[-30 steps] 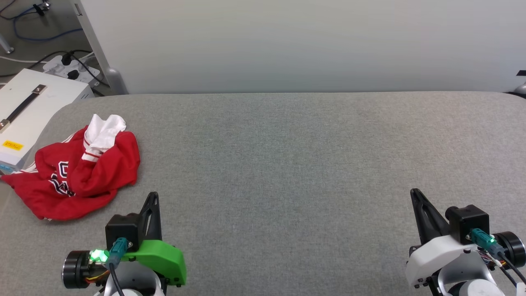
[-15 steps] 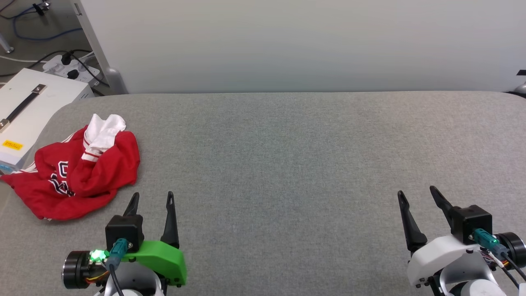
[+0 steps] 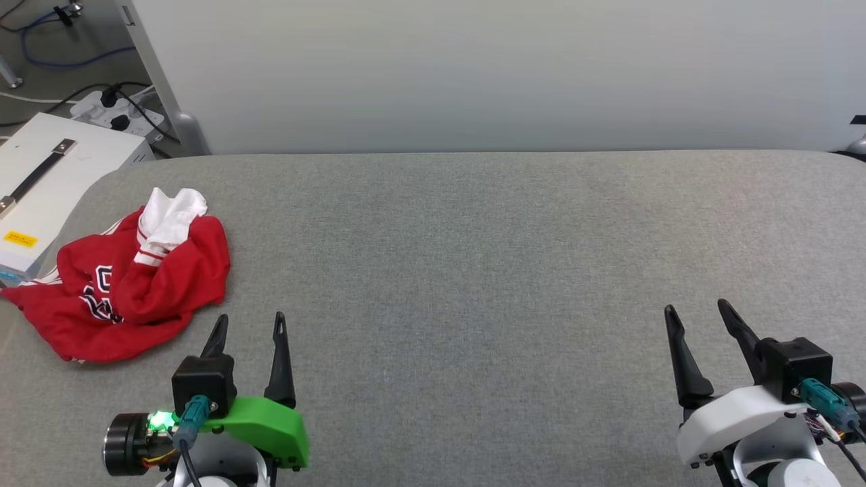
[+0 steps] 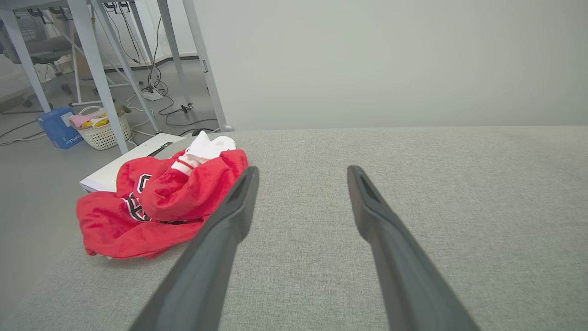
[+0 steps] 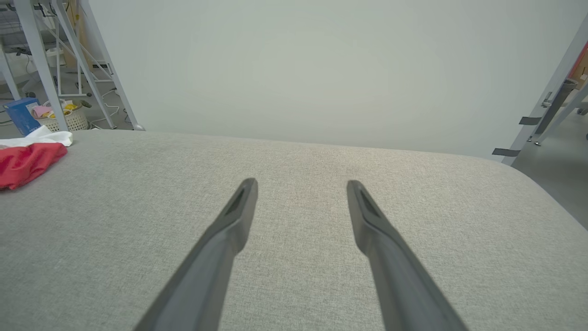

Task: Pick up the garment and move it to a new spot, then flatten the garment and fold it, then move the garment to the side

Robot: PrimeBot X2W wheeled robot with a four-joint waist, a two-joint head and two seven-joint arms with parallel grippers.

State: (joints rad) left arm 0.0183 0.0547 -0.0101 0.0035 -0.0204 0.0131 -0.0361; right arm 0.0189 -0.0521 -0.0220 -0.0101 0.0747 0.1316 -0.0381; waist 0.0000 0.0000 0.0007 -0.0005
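No complete word or number is legible to us. On the crumpled red T-shirt with white sleeves (image 3: 162,284) we note fragments of black, white-outlined lettering (image 3: 101,287) caught between folds. One rounded character may be a U or a 0; we cannot tell which. The white box with a dark strap handle (image 3: 67,169) bears a small yellow label (image 3: 20,238), its print too small to read. The blue box on the floor (image 4: 56,129) carries pale markings, unreadable.
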